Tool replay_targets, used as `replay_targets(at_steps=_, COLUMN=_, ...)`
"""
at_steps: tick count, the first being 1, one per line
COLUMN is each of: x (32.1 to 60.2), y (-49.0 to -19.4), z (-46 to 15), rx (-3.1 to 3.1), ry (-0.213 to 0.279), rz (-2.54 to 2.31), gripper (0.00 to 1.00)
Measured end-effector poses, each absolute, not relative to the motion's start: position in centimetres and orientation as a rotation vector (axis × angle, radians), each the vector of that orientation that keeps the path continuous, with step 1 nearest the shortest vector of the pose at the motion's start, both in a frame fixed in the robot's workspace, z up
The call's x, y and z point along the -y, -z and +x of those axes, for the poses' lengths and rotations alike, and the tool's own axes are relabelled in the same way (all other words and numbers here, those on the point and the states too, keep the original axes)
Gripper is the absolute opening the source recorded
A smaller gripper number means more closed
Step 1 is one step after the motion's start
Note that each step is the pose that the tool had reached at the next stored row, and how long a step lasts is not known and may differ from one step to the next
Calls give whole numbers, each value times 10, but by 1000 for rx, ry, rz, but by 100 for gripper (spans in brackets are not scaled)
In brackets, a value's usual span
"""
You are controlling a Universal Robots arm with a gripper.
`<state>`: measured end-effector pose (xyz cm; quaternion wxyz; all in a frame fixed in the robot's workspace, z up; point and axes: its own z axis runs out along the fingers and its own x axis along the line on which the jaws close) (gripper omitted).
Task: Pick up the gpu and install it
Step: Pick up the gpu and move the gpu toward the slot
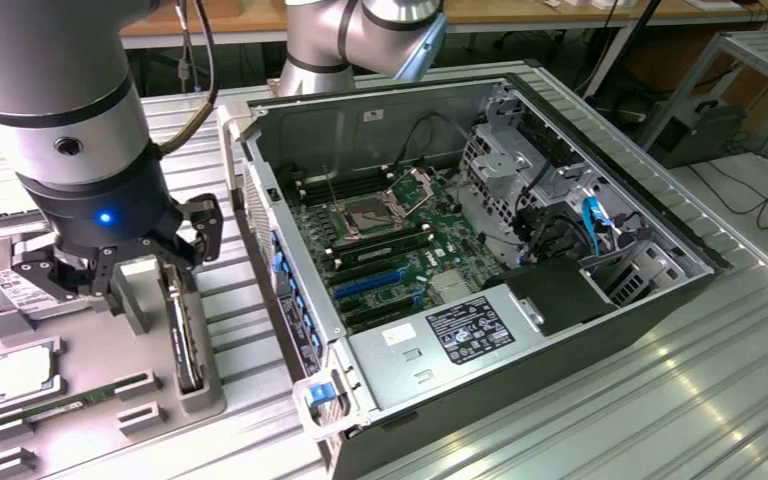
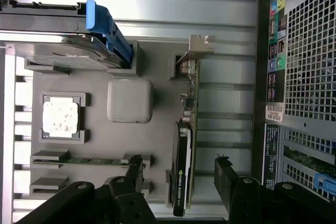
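Directly over the upright gpu point(image 2: 182, 182), the tool point(image 2: 179, 166) points straight down, spread wide.

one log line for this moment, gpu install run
phase: pre-grasp | gripper: open, straddling gpu, no contact visible | gpu: standing on edge in grey holder tray beside computer case, not installed

The gpu point(image 2: 182, 177) is showing a black, faintly glossy face, with its end bracket point(image 2: 197, 45) gleaming as bare silver metal. The tray point(image 2: 157, 66) under it is looking like matt grey plastic (smooth, no shine). The ribbed metal table point(image 1: 704, 400) is glaring under the lights, and the gripper point(image 2: 178, 167) is looking matt black, with bolts at its joints.
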<state>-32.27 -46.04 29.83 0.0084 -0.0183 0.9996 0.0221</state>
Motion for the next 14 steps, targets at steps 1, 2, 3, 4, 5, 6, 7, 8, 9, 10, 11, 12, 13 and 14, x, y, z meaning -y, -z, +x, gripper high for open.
replay_targets(at_steps=1, x=460, y=-297, z=-323, rx=-3123, ry=-69, rz=-56, gripper=66)
replay_targets(at_steps=2, x=461, y=-297, z=-323, rx=-3124, ry=-68, rz=-55, gripper=66)
replay_targets(at_steps=3, x=461, y=-296, z=-323, rx=-3124, ry=-67, rz=-54, gripper=66)
replay_targets(at_steps=4, x=461, y=-295, z=-323, rx=-3124, ry=-67, rz=-53, gripper=66)
replay_targets(at_steps=5, x=461, y=-294, z=-322, rx=-3124, ry=-67, rz=-53, gripper=66)
replay_targets(at_steps=6, x=461, y=-293, z=-322, rx=-3124, ry=-66, rz=-52, gripper=66)
replay_targets(at_steps=7, x=461, y=-292, z=-322, rx=-3124, ry=-66, rz=-52, gripper=66)
replay_targets(at_steps=8, x=461, y=-291, z=-322, rx=-3124, ry=-65, rz=-51, gripper=66)
replay_targets(at_steps=9, x=461, y=-290, z=-322, rx=-3124, ry=-65, rz=-51, gripper=66)
replay_targets(at_steps=10, x=461, y=-288, z=-322, rx=-3124, ry=-65, rz=-50, gripper=66)
replay_targets(at_steps=11, x=461, y=-286, z=-321, rx=-3124, ry=-65, rz=-50, gripper=66)
replay_targets(at_steps=12, x=461, y=-284, z=-321, rx=-3124, ry=-65, rz=-49, gripper=66)
replay_targets(at_steps=13, x=461, y=-282, z=-321, rx=-3124, ry=-65, rz=-49, gripper=66)
replay_targets(at_steps=14, x=461, y=-281, z=-321, rx=-3124, ry=-65, rz=-48, gripper=66)
